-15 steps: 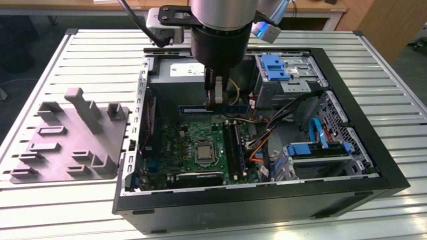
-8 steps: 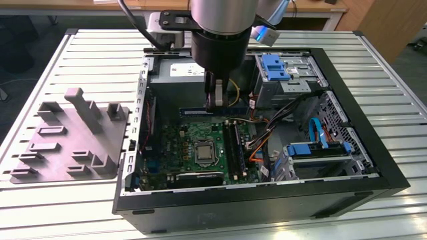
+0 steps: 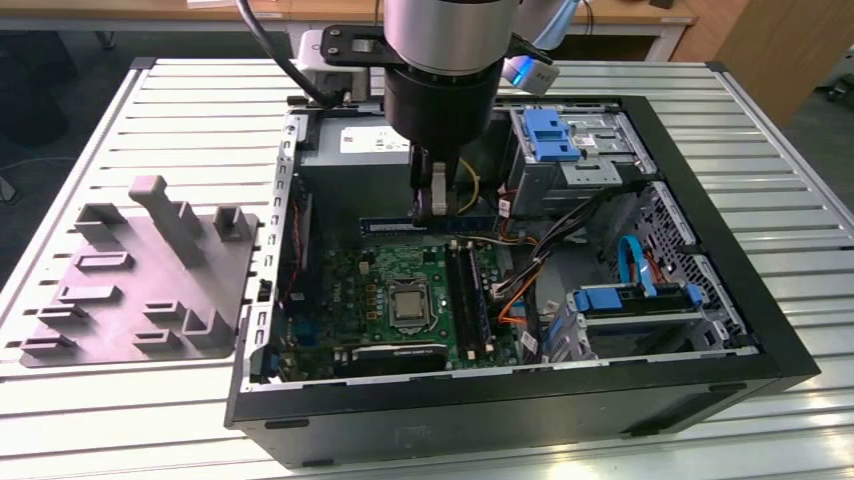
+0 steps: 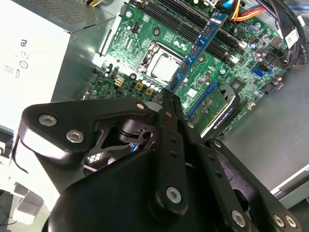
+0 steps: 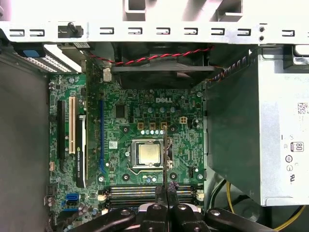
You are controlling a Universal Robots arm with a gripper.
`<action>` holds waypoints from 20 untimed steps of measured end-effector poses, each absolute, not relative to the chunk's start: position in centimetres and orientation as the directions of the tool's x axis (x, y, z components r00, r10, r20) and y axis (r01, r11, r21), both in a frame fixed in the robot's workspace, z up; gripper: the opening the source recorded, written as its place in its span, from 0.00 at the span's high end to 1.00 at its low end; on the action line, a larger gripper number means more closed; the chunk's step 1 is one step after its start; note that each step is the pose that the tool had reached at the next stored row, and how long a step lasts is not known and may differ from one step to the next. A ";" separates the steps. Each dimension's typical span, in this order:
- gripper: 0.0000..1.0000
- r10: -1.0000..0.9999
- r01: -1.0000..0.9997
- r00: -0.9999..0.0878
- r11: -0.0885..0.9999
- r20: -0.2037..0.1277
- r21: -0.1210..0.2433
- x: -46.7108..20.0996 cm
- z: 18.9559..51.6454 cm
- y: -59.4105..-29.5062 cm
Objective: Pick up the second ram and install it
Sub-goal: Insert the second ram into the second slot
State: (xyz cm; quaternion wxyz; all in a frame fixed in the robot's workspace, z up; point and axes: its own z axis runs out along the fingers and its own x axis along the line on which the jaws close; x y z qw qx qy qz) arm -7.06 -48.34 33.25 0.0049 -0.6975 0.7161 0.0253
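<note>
My gripper [image 3: 431, 208] is inside the open computer case, shut on the second ram [image 3: 400, 224], a thin blue-green stick held on edge above the motherboard [image 3: 387, 290]. In the second wrist view the second ram [image 4: 198, 48] sticks out past the black fingers [image 4: 170, 125] over the board. In the first wrist view I see it edge-on as a thin line [image 5: 165, 154] over the processor socket [image 5: 148, 153]. It lies crosswise to the long black memory slots [image 5: 145, 191] and hangs apart from them.
The black case wall [image 3: 534, 400] rings the board. Blue drive brackets [image 3: 550, 132] and loose cables [image 3: 527, 290] crowd the exterior view's right. A grey pegged tray [image 3: 134, 280] lies on the slatted table [image 3: 200, 100] at the exterior view's left.
</note>
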 end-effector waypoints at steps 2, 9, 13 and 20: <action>0.89 -0.999 -0.999 -0.027 0.026 -0.042 0.029 -7.1 33.3 -48.3; 0.89 -0.999 -0.999 -0.027 0.026 -0.042 0.029 -7.1 33.2 -48.3; 0.89 -0.997 -0.997 -0.067 0.066 -0.042 0.029 -7.1 33.2 -48.3; 0.89 -0.980 -0.981 -0.195 0.194 -0.042 0.029 -7.1 33.0 -48.3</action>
